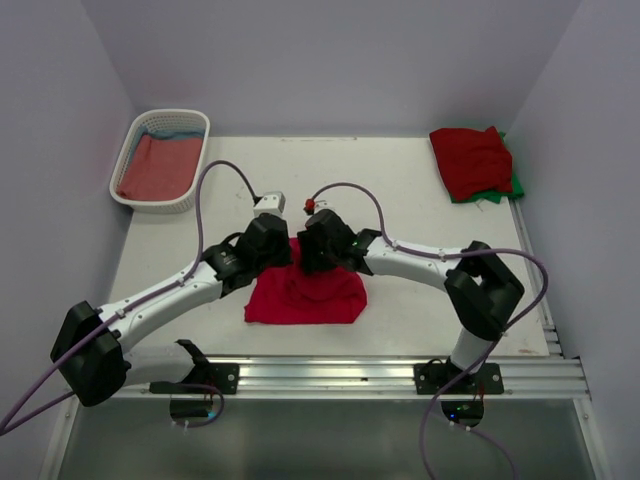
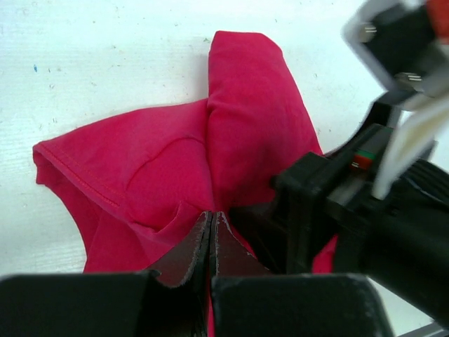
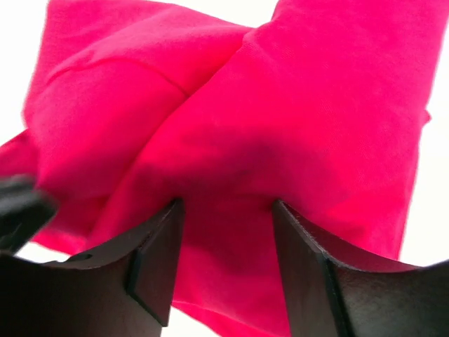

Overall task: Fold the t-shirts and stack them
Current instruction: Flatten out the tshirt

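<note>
Crimson cloth dead centre of the top view: the bright crimson t-shirt point(image 1: 305, 297) lies bunched on the white desk point(image 1: 400, 190), lower middle of the frame, with both arms crowded over its top edge. From the left wrist, the left end effector point(image 2: 212, 219) is clenched tight, fingertips pressed together right at the fabric; whether a fold is nipped between them, I cannot tell. A sleeve-like flap runs up toward the top of that frame. Over to the right wrist: the right end effector point(image 3: 226, 210) is released, its two dark fingers point(image 3: 158, 253) standing apart with the crimson folds just beyond them. Upper right of the top view, a darker red t-shirt point(image 1: 470, 158) sits on a green t-shirt point(image 1: 512, 188). Upper left, the white slatted basket point(image 1: 203, 150) holds a dusty-red t-shirt point(image 1: 155, 167), with a blue t-shirt point(image 1: 175, 131) peeking at its far end.
</note>
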You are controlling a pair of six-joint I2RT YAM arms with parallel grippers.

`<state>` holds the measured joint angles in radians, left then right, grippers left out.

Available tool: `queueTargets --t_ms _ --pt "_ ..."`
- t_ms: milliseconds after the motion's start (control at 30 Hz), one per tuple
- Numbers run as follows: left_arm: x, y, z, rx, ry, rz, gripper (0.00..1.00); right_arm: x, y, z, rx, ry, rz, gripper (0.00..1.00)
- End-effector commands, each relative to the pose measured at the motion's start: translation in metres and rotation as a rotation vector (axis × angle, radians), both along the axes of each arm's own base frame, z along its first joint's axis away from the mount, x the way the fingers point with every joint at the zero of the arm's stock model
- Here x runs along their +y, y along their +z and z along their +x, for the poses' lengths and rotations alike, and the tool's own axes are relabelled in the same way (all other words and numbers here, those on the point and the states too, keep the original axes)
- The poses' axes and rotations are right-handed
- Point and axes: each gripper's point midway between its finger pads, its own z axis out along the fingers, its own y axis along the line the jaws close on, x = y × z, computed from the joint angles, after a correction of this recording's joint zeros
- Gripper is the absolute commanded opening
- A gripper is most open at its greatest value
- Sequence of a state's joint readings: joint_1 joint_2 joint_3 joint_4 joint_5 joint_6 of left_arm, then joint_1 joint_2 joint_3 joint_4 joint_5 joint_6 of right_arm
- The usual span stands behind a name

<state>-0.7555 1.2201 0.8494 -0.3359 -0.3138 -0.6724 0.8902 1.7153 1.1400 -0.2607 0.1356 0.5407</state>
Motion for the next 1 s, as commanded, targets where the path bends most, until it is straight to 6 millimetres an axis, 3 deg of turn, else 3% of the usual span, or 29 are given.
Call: queueTargets --t_ms 0,67,167,233,267,400,433,500,600,667,900,933,967 --pt "-0.002 0.011 0.001 -0.031 0.017 -0.054 0.0 0.02 -0.018 0.006 0.022 0.027 0.01 0.55" --pt "-0.001 0.017 0.0 -0.044 0.023 -0.07 0.0 0.019 -0.042 0.007 0.047 0.022 -0.027 0.52" --pt "0.002 0.022 -0.002 -0.056 0.026 -0.085 0.0 0.016 -0.062 0.008 0.061 0.003 -0.053 0.42" --pt "0.004 0.028 -0.004 -0.07 0.033 -0.096 0.0 0.013 -0.068 0.009 0.061 -0.01 -0.066 0.05" --pt "0.006 0.029 -0.004 -0.076 0.038 -0.097 0.0 0.009 -0.069 0.009 0.054 -0.022 -0.079 0.0" --pt "0.013 0.029 -0.006 -0.077 0.055 -0.08 0.0 -0.007 -0.044 0.014 -0.016 -0.075 -0.087 0.0" --pt "0.014 0.028 -0.006 -0.076 0.059 -0.076 0.0 -0.013 -0.025 0.014 -0.045 -0.092 -0.076 0.0" --pt "0.016 0.027 -0.007 -0.076 0.063 -0.072 0.0 -0.031 -0.009 0.015 -0.092 -0.143 -0.095 0.0" --pt "0.02 0.027 -0.008 -0.075 0.074 -0.06 0.0 -0.074 0.026 0.016 -0.19 -0.273 -0.13 0.0" --pt "0.023 0.029 -0.007 -0.083 0.082 -0.054 0.0 -0.114 0.049 0.015 -0.256 -0.383 -0.174 0.0" --pt "0.035 0.039 -0.006 -0.103 0.112 -0.019 0.0 -0.232 0.081 -0.005 -0.345 -0.698 -0.319 0.0" --pt "0.037 0.04 -0.007 -0.107 0.113 -0.014 0.0 -0.242 0.082 -0.007 -0.345 -0.72 -0.338 0.02" --pt "0.038 0.044 -0.006 -0.114 0.117 -0.014 0.0 -0.256 0.083 -0.007 -0.35 -0.763 -0.362 0.22"
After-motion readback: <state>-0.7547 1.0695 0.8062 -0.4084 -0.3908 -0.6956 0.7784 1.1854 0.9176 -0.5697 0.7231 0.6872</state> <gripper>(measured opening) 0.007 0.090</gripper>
